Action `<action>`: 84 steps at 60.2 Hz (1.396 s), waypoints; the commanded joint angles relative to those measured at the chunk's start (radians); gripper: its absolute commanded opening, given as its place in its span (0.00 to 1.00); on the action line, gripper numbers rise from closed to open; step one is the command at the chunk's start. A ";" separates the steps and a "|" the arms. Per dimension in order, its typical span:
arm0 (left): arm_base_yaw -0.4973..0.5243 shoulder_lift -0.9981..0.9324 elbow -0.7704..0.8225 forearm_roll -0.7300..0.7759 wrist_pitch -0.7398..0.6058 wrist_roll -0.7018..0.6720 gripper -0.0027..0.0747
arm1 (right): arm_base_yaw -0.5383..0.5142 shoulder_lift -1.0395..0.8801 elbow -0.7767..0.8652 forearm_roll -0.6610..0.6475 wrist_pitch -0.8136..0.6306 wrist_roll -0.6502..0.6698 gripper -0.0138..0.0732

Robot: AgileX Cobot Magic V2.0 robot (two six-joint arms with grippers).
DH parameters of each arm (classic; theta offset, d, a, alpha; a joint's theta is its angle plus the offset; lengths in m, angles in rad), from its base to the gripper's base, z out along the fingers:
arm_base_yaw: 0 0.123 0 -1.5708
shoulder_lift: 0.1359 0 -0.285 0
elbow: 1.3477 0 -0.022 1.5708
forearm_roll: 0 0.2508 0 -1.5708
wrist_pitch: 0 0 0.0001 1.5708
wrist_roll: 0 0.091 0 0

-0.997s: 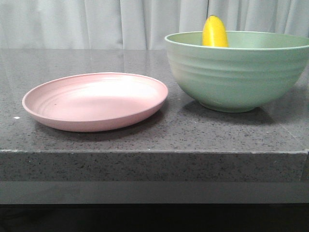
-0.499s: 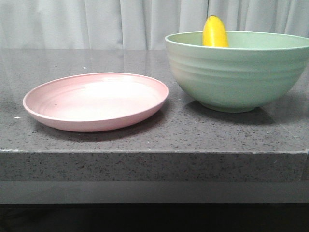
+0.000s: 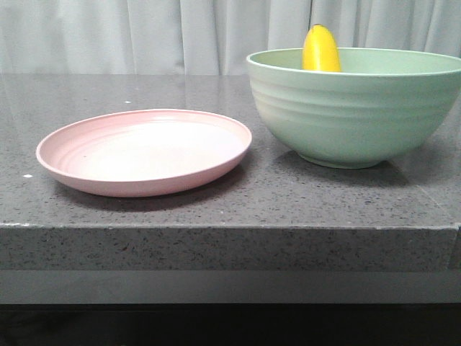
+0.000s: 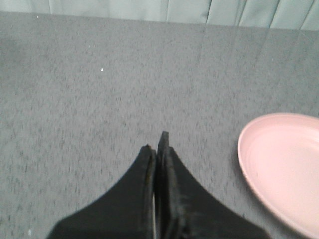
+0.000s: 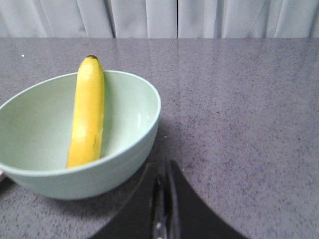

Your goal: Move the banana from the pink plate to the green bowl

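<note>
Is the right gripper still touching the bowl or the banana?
Apart. The right wrist view shows the right gripper shut, with bare countertop between it and the bowl; the banana leans inside, untouched.

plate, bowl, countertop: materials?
Pink plate: looks like matte plastic, soft sheen, smooth surface.
Green bowl: likely the same matte plastic, horizontal ridges outside, slight gloss inside.
Countertop: polished speckled grey stone or a stone-look composite; it reflects the curtain.

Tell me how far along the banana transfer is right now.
It looks done: the banana leans inside the green bowl, and the pink plate is bare. Nothing is in hand; the left gripper and right gripper are shut on nothing. No step appears left.
</note>
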 commanded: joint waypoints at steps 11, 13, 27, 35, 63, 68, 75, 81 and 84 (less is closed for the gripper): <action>0.003 -0.213 0.098 -0.006 -0.096 -0.011 0.01 | -0.003 -0.214 0.083 0.010 -0.062 -0.011 0.09; 0.003 -0.226 0.099 -0.006 -0.098 -0.011 0.01 | -0.003 -0.222 0.083 0.010 -0.062 -0.011 0.09; 0.003 -0.241 0.099 -0.006 -0.104 -0.011 0.01 | -0.003 -0.230 0.083 0.010 -0.064 -0.011 0.09; 0.003 -0.241 0.099 -0.006 -0.104 -0.011 0.01 | -0.003 -0.230 0.083 0.010 -0.064 -0.011 0.09; 0.004 -0.263 0.120 0.026 -0.119 -0.011 0.01 | -0.003 -0.230 0.083 0.010 -0.064 -0.011 0.09; 0.006 -0.317 0.166 0.028 -0.126 -0.011 0.01 | -0.003 -0.230 0.083 0.010 -0.064 -0.011 0.09; 0.006 -0.428 0.250 0.028 -0.128 -0.011 0.01 | -0.003 -0.230 0.083 0.010 -0.064 -0.011 0.09; 0.006 -0.509 0.326 0.028 -0.128 -0.011 0.01 | -0.003 -0.230 0.083 0.010 -0.064 -0.011 0.09; 0.006 -0.517 0.362 0.028 -0.141 -0.011 0.01 | -0.003 -0.230 0.083 0.010 -0.064 -0.011 0.09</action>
